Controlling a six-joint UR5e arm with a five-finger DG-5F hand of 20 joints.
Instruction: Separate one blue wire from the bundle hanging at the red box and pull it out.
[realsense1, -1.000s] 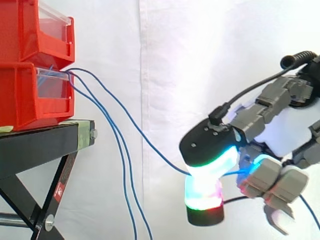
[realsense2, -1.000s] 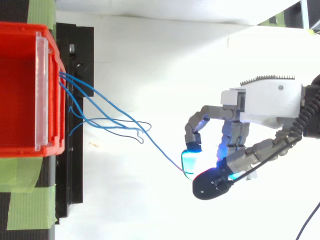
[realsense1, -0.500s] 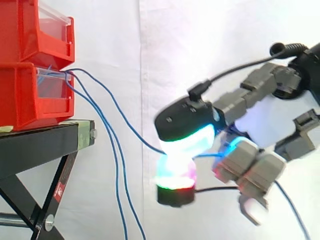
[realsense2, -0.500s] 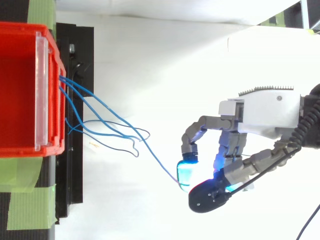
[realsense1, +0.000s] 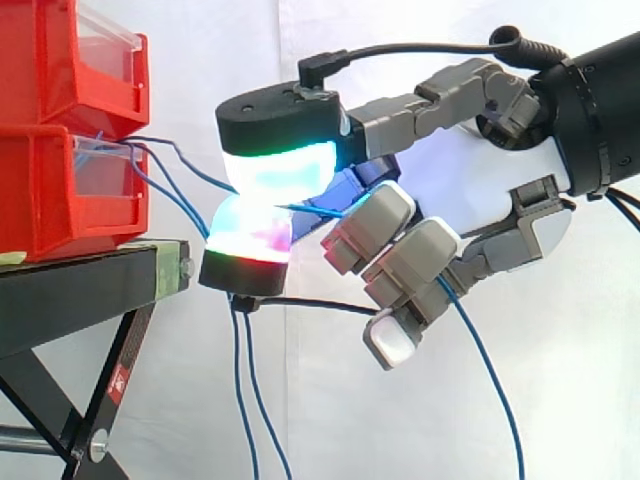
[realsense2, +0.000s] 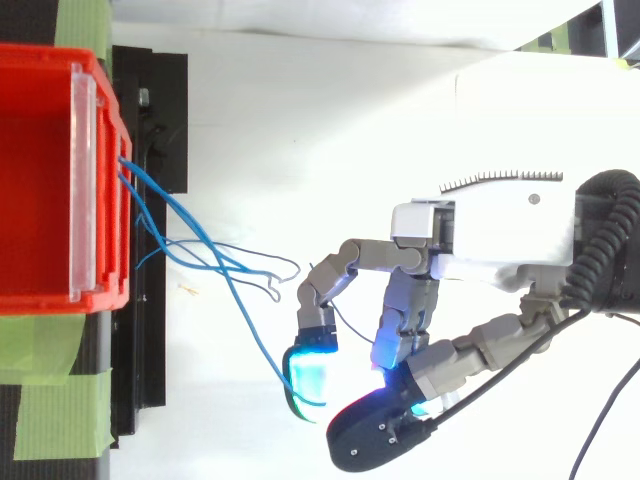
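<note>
thin blue wire (realsense2: 248, 330) runs from the front of the lower red plastic box (realsense1: 40, 190) out to the hand (realsense1: 465, 170), pinched there between two glowing pads (realsense1: 280, 172) near the box, then trails down below the curled fingers. other loose blue wires (realsense1: 240, 400) hang beside the black metal stand (realsense1: 80, 290).

Left side: red bins (realsense1: 60, 190) stacked on the black stand (realsense1: 90, 275) block the upper and middle left.
Gap at the bins: narrow. The hand (realsense1: 470, 170) has its glowing pads just beside the stand's corner.
Across the gap: the bundle (realsense2: 190, 255) runs from the bin front, with one blue wire (realsense1: 487, 370) pinched between the pads and its tail slanting to the lower right.
Bottom centre-left: loose strands hang down.
Open room: upper centre before the white curtain (realsense1: 200, 50), and the far lower right.
</note>
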